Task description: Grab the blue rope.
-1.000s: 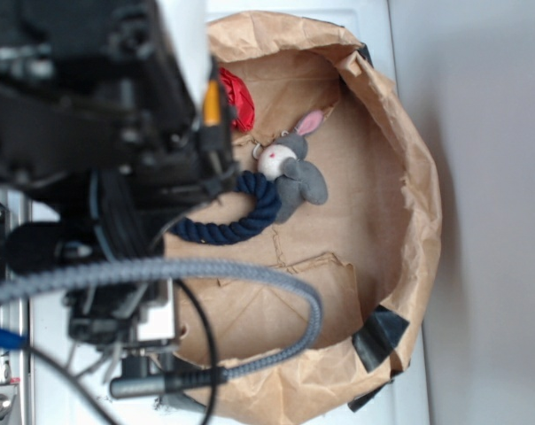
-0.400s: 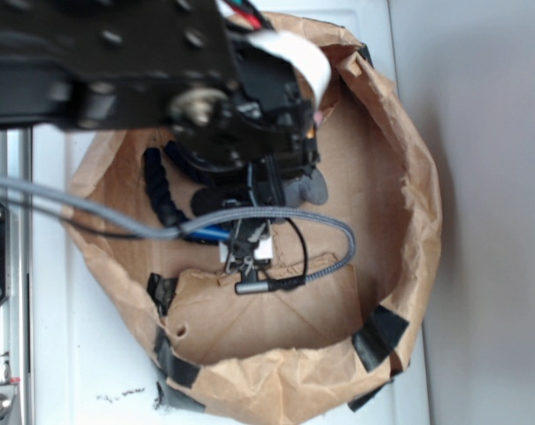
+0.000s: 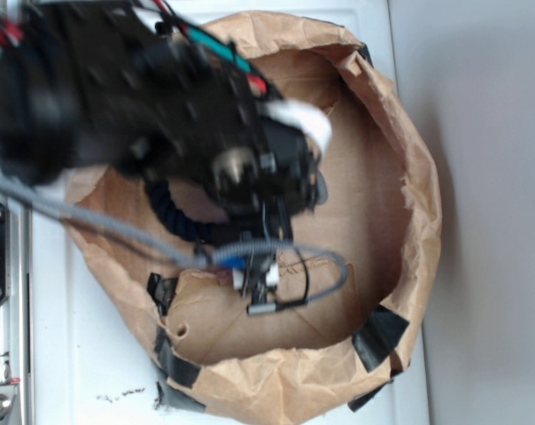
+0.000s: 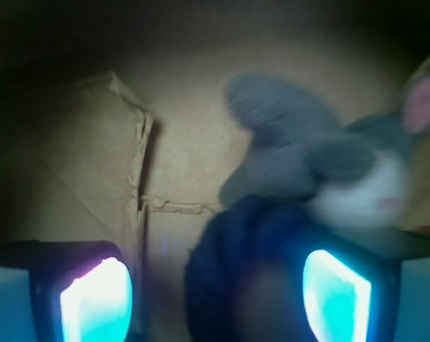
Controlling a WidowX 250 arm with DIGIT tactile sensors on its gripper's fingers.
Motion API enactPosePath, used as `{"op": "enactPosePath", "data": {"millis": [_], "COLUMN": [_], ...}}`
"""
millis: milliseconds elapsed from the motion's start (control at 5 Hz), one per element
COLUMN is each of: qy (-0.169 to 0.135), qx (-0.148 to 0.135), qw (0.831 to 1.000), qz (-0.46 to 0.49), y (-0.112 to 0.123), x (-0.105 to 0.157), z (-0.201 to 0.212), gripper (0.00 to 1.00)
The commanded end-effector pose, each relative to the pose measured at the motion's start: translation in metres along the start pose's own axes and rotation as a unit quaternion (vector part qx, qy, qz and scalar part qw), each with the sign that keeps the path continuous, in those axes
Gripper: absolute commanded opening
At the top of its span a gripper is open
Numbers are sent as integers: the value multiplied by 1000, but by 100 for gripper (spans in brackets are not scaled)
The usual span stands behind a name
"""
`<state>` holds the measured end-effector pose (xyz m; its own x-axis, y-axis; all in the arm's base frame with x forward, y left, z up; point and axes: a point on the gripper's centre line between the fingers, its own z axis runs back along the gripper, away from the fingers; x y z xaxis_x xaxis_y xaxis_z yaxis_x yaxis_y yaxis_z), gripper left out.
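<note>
Brown paper forms a crumpled, rolled-down bag that serves as a shallow nest on the white table, its rim patched with strips of black tape. Inside it lies the blue rope, dark navy and twisted; in the exterior view only a curved stretch shows at the left of the bag floor, the rest hidden under the robot's black arm, which reaches in from the upper left and is blurred. A grey braided cable loops out from the arm over the cardboard-coloured floor.

In the wrist view the gripper hangs low over the bag floor with its jaws spread wide, the two fingers glowing cyan at the bottom corners of the picture. The rope fills the gap between them as a dark blurred mass, closer to the right finger and partly in front of it; whether either finger touches it I cannot tell. Just beyond the rope lies a plush bunny, grey with a white face and a pink-lined ear, resting against the rope. A creased fold in the paper floor runs down the left of that view.
</note>
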<state>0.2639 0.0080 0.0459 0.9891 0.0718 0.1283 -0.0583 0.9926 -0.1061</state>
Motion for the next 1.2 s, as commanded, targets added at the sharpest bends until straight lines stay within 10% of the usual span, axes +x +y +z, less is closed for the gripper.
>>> {"op": "enactPosePath", "data": {"millis": [0, 200, 1000], "qy": [18, 12, -68], "qx": [19, 15, -5], "qw": [1000, 1000, 998], "qz": [-7, -8, -11], "y": [-3, -4, -1], "x": [4, 7, 14], "z": [-22, -28, -12], "gripper": [100, 0, 0]}}
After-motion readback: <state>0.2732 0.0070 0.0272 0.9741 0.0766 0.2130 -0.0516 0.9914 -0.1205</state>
